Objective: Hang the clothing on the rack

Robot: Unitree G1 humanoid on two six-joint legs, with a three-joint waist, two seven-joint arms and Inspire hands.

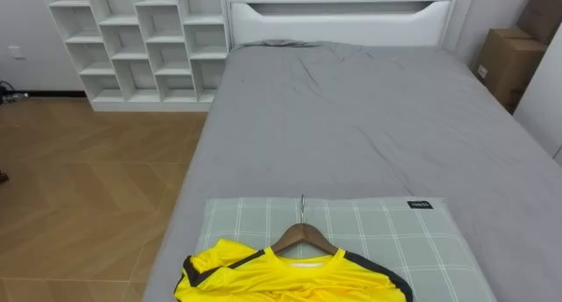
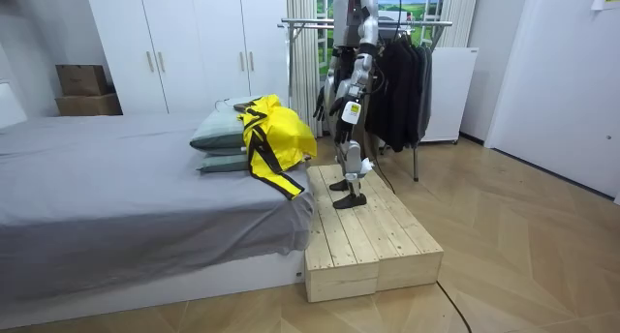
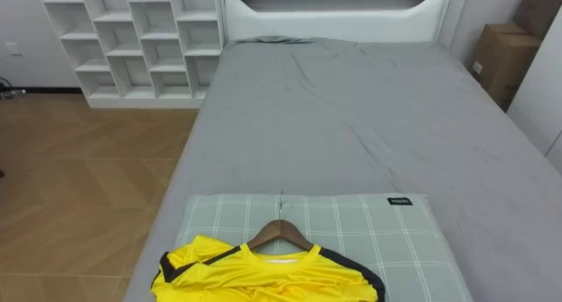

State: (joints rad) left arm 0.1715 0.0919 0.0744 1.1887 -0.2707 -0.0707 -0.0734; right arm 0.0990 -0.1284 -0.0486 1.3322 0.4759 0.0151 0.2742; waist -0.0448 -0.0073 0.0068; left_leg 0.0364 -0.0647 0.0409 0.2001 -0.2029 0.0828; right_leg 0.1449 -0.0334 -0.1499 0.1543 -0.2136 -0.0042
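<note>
A yellow shirt (image 1: 290,277) with black trim lies on a wooden hanger (image 1: 304,237), whose metal hook points toward the headboard. Shirt and hanger rest on a green checked pillow (image 1: 395,236) at the foot of the grey bed (image 1: 351,118). In the room view the yellow shirt (image 2: 273,130) drapes over the stacked pillows (image 2: 218,135) at the bed's corner. I stand upright on a wooden platform (image 2: 373,241) by that corner, facing the bed. My left hand (image 2: 351,108) and right hand (image 2: 323,99) hang beside my body, apart from the shirt.
Just behind me stands a metal clothes rack (image 2: 310,23) hung with dark garments (image 2: 402,91). A white cube shelf (image 1: 140,39) is on the far left, cardboard boxes (image 1: 509,61) on the far right. Wood floor runs along the bed's left side.
</note>
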